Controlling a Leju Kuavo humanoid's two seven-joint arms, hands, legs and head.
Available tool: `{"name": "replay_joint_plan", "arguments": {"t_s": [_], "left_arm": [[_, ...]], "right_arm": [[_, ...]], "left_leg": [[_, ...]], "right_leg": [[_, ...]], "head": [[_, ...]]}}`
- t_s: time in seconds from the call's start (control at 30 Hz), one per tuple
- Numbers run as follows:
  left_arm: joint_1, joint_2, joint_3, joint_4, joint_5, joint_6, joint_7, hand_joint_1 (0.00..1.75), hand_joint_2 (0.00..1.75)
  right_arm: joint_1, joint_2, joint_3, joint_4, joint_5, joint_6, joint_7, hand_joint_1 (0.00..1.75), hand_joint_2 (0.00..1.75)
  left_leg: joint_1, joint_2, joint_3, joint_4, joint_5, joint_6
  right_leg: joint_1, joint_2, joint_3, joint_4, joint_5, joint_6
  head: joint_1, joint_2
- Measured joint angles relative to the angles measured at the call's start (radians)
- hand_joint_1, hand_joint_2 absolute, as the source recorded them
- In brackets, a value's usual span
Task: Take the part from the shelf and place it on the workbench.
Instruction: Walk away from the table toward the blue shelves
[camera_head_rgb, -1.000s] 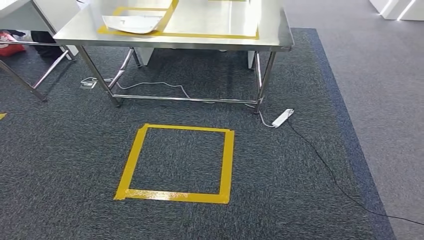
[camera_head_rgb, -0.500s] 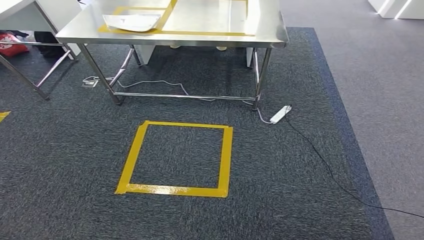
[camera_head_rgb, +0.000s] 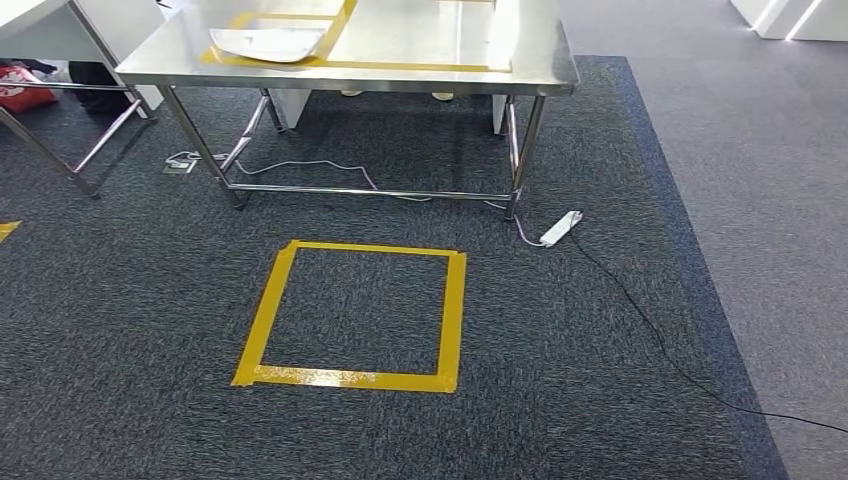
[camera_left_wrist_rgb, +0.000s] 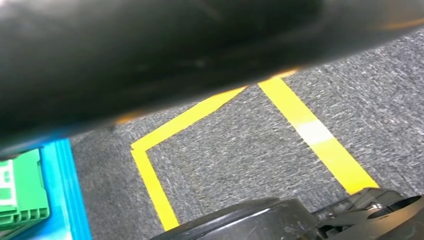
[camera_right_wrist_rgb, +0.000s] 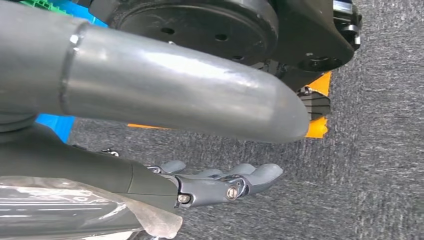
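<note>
You see a pale curved part already lying on the worktop, inside its yellow tape. The right hand hangs with fingers straight, holding nothing. You cannot tell the left hand's state. The placing looks done.

1. Even, bright overhead light; the steel bench top shows pale glare.
2. Soft shadow lies under the bench.
3. The left wrist view is blurred by a dark, out-of-focus shape.
4. The tape shines.
</note>
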Motion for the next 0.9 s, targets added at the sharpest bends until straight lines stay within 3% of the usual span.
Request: {"name": "replay_joint_plan", "arguments": {"t_s": [0.1,0.17,0.23,0.33,0.37,0.4,0.43,0.47,0.5,0.53,0.6,0.67,0.7,0.73,0.8,0.87,0.9], "left_arm": [[-0.001,0.001,-0.008,0.0,-0.003,-0.001,0.003,0.0,0.0],[-0.003,0.001,-0.015,0.0,-0.009,-0.002,0.006,0.0,0.0],[-0.006,0.001,-0.021,0.0,-0.014,-0.005,0.013,0.0,0.0],[-0.009,0.001,-0.03,0.0,-0.019,-0.013,0.023,0.0,0.0],[-0.008,0.001,-0.034,0.0,-0.021,-0.015,0.026,0.0,0.0],[-0.007,0.001,-0.038,0.0,-0.021,-0.015,0.029,0.0,0.0],[-0.007,0.001,-0.04,0.0,-0.021,-0.016,0.031,0.0,0.0],[-0.007,0.001,-0.042,0.0,-0.022,-0.016,0.034,0.0,0.0],[-0.008,0.002,-0.043,0.0,-0.022,-0.017,0.035,0.0,0.0],[-0.008,0.003,-0.044,0.0,-0.022,-0.017,0.037,0.0,0.0],[-0.009,0.007,-0.046,0.0,-0.022,-0.016,0.039,0.0,0.0],[-0.007,0.009,-0.048,0.0,-0.022,-0.015,0.04,0.0,0.0],[-0.005,0.009,-0.049,0.0,-0.022,-0.015,0.04,0.0,0.0],[-0.004,0.009,-0.05,0.0,-0.022,-0.015,0.041,0.0,0.0],[-0.005,0.009,-0.05,0.0,-0.022,-0.015,0.041,0.0,0.0],[-0.006,0.009,-0.051,0.0,-0.022,-0.015,0.042,0.0,0.0],[-0.005,0.009,-0.052,0.0,-0.022,-0.015,0.043,0.0,0.0]], "right_arm": [[-0.003,-0.007,0.015,0.002,0.003,0.024,-0.002,0.0,0.0],[-0.006,-0.015,0.022,0.004,0.006,0.037,-0.004,0.0,0.0],[-0.011,-0.02,0.031,0.009,0.011,0.043,-0.007,0.0,0.0],[-0.023,-0.024,0.045,0.026,0.018,0.049,-0.009,0.0,0.0],[-0.025,-0.024,0.05,0.032,0.019,0.051,-0.01,0.0,0.0],[-0.026,-0.024,0.055,0.037,0.02,0.051,-0.01,0.0,0.0],[-0.027,-0.024,0.059,0.042,0.02,0.052,-0.011,0.0,0.0],[-0.027,-0.024,0.062,0.047,0.02,0.052,-0.012,0.0,0.0],[-0.029,-0.024,0.064,0.051,0.02,0.052,-0.014,0.0,0.0],[-0.03,-0.021,0.068,0.055,0.02,0.052,-0.016,0.0,0.0],[-0.034,-0.018,0.075,0.063,0.019,0.051,-0.019,0.0,0.0],[-0.038,-0.017,0.08,0.07,0.019,0.048,-0.021,0.0,0.0],[-0.039,-0.017,0.082,0.073,0.019,0.047,-0.022,0.0,0.0],[-0.04,-0.017,0.083,0.074,0.02,0.046,-0.024,0.0,0.0],[-0.041,-0.017,0.087,0.078,0.021,0.045,-0.026,0.0,0.0],[-0.04,-0.017,0.089,0.082,0.022,0.045,-0.027,0.0,0.0],[-0.04,-0.017,0.089,0.084,0.022,0.045,-0.027,0.0,0.0]], "left_leg": [[-0.001,0.0,0.0,0.001,0.001,0.003],[0.001,-0.001,0.003,-0.013,0.01,0.014],[0.01,-0.004,0.01,-0.044,0.029,0.026],[0.018,-0.014,0.003,-0.058,0.046,0.025],[0.021,-0.02,-0.002,-0.058,0.047,0.021],[0.025,-0.027,-0.005,-0.056,0.049,0.015],[0.031,-0.036,-0.008,-0.053,0.05,0.007],[0.038,-0.046,-0.013,-0.045,0.048,-0.004],[0.045,-0.056,-0.018,-0.034,0.045,-0.016],[0.05,-0.067,-0.027,-0.02,0.041,-0.029],[0.05,-0.083,-0.04,-0.001,0.036,-0.05],[0.05,-0.098,-0.045,0.002,0.039,-0.061],[0.052,-0.092,-0.049,0.009,0.035,-0.063],[0.051,-0.076,-0.059,0.034,0.018,-0.064],[0.045,-0.033,-0.106,0.146,-0.051,-0.057],[0.037,-0.019,-0.162,0.284,-0.117,-0.047],[0.032,-0.018,-0.172,0.318,-0.126,-0.039]], "right_leg": [[-0.001,-0.001,0.0,-0.002,0.002,0.003],[-0.002,-0.004,0.005,-0.009,0.007,0.011],[-0.001,-0.001,-0.002,0.01,-0.016,0.018],[-0.012,0.01,-0.084,0.177,-0.111,0.032],[-0.019,0.011,-0.111,0.231,-0.129,0.039],[-0.026,0.011,-0.123,0.254,-0.127,0.047],[-0.033,0.011,-0.113,0.233,-0.104,0.055],[-0.042,0.016,-0.084,0.175,-0.067,0.065],[-0.051,0.033,-0.051,0.109,-0.04,0.078],[-0.055,0.053,-0.025,0.055,-0.02,0.084],[-0.056,0.077,-0.01,0.026,-0.021,0.071],[-0.053,0.058,-0.018,0.042,-0.022,0.042],[-0.051,0.047,-0.02,0.046,-0.021,0.033],[-0.049,0.035,-0.022,0.048,-0.019,0.026],[-0.04,0.011,-0.025,0.048,-0.016,0.016],[-0.028,-0.017,-0.025,0.048,-0.014,0.012],[-0.022,-0.031,-0.025,0.048,-0.014,0.01]], "head": [[0.0,0.0],[-0.002,0.0],[0.0,0.0],[0.004,0.0],[0.004,0.0],[0.004,0.0],[0.004,0.0],[0.004,0.0],[0.005,0.0],[0.011,0.0],[0.014,0.0],[0.007,0.0],[0.002,0.0],[-0.004,0.0],[-0.017,0.0],[-0.023,0.0],[-0.024,0.0]]}}
